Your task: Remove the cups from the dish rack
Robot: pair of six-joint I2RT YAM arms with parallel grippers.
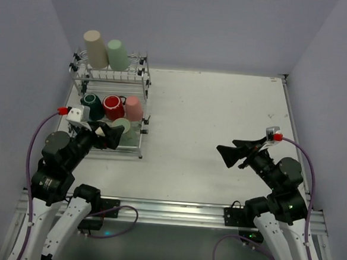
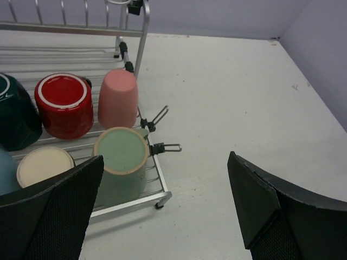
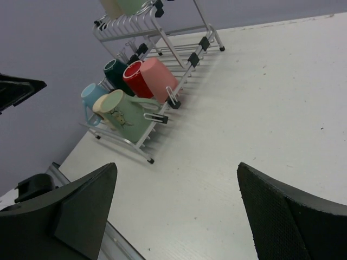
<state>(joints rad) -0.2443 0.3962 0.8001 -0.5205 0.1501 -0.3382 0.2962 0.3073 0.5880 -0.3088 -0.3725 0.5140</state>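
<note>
While both arms stood at the near edge of the white table (image 1: 222, 109), the chrome wire dish rack (image 1: 115, 75) sat at the far left of it, all cups in place. On its raised back tier, a beige cup (image 1: 96, 48) and a mint green cup (image 1: 116, 54) stood upside down side by side. On the lower tier lay a row of three: a dark green mug (image 1: 92, 106), a red mug (image 1: 113, 107) and a pink cup (image 1: 134, 108), left to right. Nearer, at the rack's near right corner, was a pale green mug (image 2: 122, 157), with a cream-based cup (image 2: 44, 165) just left of it and a light blue cup (image 3: 89, 96) beyond that. The left gripper (image 2: 165, 158) hovered over the rack's near edge, beside the pale green mug, its fingers spread wide and empty. The right gripper (image 1: 226, 154) hung over the bare right part of the table, well apart from the rack, fingers likewise wide and holding nothing.
</note>
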